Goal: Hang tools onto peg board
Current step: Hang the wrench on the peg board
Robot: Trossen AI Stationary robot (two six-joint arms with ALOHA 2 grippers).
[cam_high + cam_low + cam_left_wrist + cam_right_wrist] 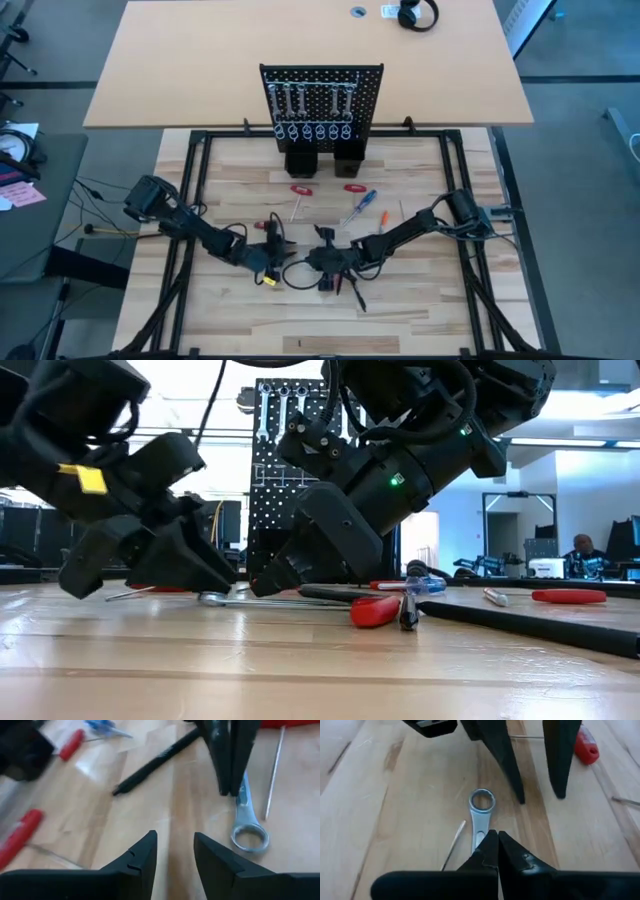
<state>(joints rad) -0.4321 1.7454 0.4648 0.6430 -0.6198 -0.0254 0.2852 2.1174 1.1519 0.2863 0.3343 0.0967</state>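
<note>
In the lower centre of the high view, the right gripper (497, 851) was pinched shut on the shank of a silver wrench (481, 812) lying flat on the table (420, 300). The wrench's long axis ran straight from those fingertips toward the left gripper (175, 855). That gripper stood narrowly open just beyond the ring end, so either arm was near. The peg board (322, 100) stood well apart at upper centre.

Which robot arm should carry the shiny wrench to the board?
Probably the right. The right gripper is already shut on the wrench, while the left gripper hangs open beside it.
</note>
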